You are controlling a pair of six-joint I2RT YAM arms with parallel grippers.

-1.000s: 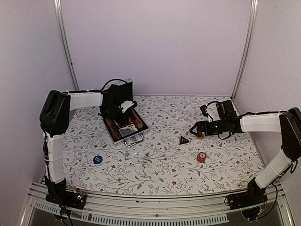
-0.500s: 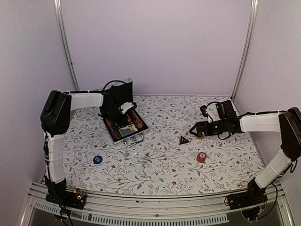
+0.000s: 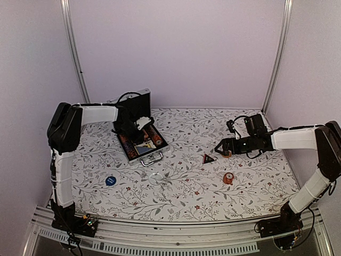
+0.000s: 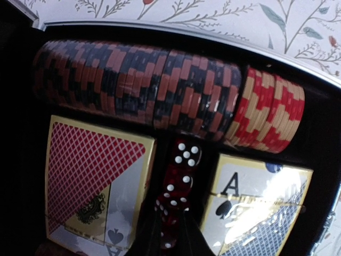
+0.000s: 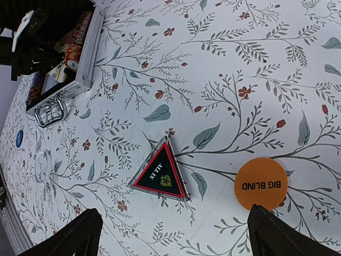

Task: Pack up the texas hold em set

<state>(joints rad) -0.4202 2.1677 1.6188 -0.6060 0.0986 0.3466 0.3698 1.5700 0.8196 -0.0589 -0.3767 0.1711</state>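
Observation:
The silver briefcase (image 3: 139,145) lies open at the back left, lid up. My left gripper (image 3: 137,130) is down inside it. In the left wrist view a row of reddish chips (image 4: 138,82) runs along the top, with two card decks (image 4: 88,178) (image 4: 258,205) below and a line of tiny red dice (image 4: 181,168) in the slot between them. The left gripper (image 4: 171,240) is shut on the nearest red die. My right gripper (image 5: 176,234) hangs open above the table, with the triangular "ALL IN" token (image 5: 160,173) ahead of it and the orange "BIG BLIND" token (image 5: 261,184) by its right finger.
A blue round token (image 3: 110,180) and a clear round disc (image 3: 155,178) lie on the near part of the flowered table. Another orange token (image 3: 228,178) sits near the right arm. The case handle (image 5: 49,112) points toward the table's middle.
The left jaws have drawn closer together inside the case, around the dice. The right arm has stayed where it was.

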